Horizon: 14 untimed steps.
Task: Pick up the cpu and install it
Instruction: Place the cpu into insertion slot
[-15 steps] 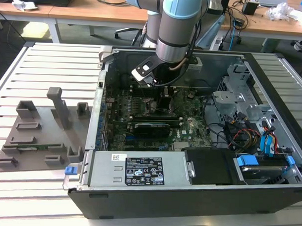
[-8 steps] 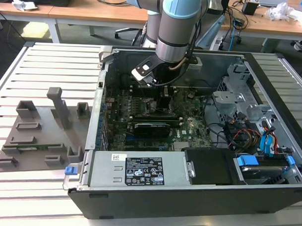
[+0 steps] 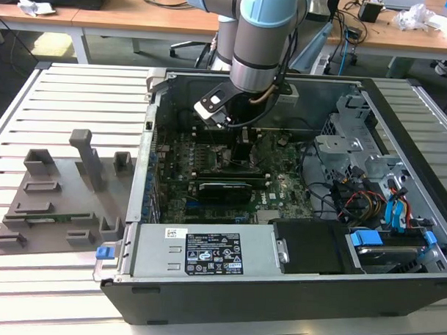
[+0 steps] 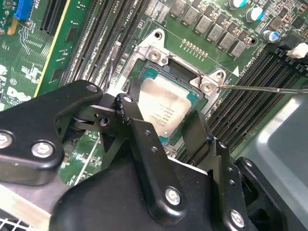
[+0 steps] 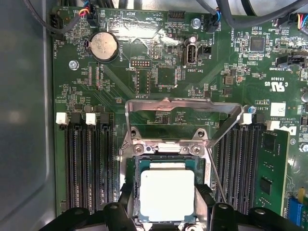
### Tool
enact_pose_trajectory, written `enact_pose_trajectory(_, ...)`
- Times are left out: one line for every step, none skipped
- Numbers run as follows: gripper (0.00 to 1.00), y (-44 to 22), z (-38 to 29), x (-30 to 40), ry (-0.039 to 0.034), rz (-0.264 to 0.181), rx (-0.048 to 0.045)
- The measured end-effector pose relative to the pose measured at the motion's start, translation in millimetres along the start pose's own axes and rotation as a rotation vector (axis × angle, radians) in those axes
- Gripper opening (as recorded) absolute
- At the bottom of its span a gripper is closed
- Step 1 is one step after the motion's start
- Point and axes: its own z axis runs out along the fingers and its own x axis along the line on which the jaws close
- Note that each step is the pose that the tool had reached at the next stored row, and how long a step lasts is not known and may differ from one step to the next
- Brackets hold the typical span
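1. Down inside the open computer case (image 3: pixel 204 306), which lies on its side on the slatted table (image 3: pixel 65 88), the gripper (image 3: pixel 239 150) hangs over the middle of the motherboard (image 3: pixel 281 188). It's nearer the case's far wall than the power supply (image 3: pixel 206 251) along the near edge.
2. The cpu (image 5: pixel 167 192) sits flat in the socket (image 5: pixel 163 148), silver top up, with a thin green rim showing around it. The socket is about mid-board, between two banks of memory slots (image 5: pixel 89 163).
3. In both wrist views the gripper's fingers (image 5: pixel 125 204) are spread apart, one on each side of the cpu. In the first wrist view a thin strip of socket shows between each finger and the chip, so it doesn't look pinched. Honestly though, contact right at the tips is hard to make out.
4. The load frame (image 5: pixel 183 102) is flipped up off the socket, and a thin lever (image 4: pixel 269 89) sticks out sideways over the slots.
5. Hidden stuff: the gripper body covers part of the cpu's edge in the second wrist view, and in the exterior view the arm's wrist blocks the socket area.
6. A grey fixture tray (image 3: pixel 53 206) sits on the table beside the case, at the exterior view's left, well apart from the gripper.
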Motion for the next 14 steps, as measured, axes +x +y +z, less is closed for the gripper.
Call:
enact_pose_trajectory(0.62, -0.1, 0.0, 0.1, 0.0, 0.0, 0.0)
enact_pose_trajectory(0.62, -0.1, 0.0, 0.1, -0.0001, 0.0, 0.0)
enact_pose_trajectory(0.62, -0.1, -0.3, 0.2, -0.0001, 0.0, 0.0)
enact_pose_trajectory(0.62, -0.2, -0.9, 0.2, -0.0001, 0.0, 0.0)
enact_pose_trajectory(0.62, -0.3, -3.0, 0.0, 0.0, 0.0, -0.0001)
enact_pose_trajectory(0.62, -0.5, -6.1, -0.2, 0.0001, 0.0, -0.0002)
enact_pose_trajectory(0.62, -0.7, -7.5, -0.3, 0.0, 0.0, -0.0001)
enact_pose_trajectory(0.62, -0.7, -8.4, -0.3, -0.0001, 0.0, -0.0001)
enact_pose_trajectory(0.62, -0.8, -9.4, -0.4, -0.0004, 0.0, -0.0001)
enact_pose_trajectory(0.6, -1.0, -10.4, -0.5, -0.0006, 0.0, -0.0001)
enact_pose_trajectory(0.53, -1.1, -11.1, -0.5, -0.0006, 0.0, -0.0002)
enact_pose_trajectory(0.47, -1.1, -11.5, -0.5, -0.0006, 0.0, -0.0002)
enact_pose_trajectory(0.41, -1.2, -12.3, -0.5, -0.0005, 0.0, -0.0002)
enact_pose_trajectory(0.35, -1.2, -12.4, -0.5, -0.0003, 0.0, -0.0003)
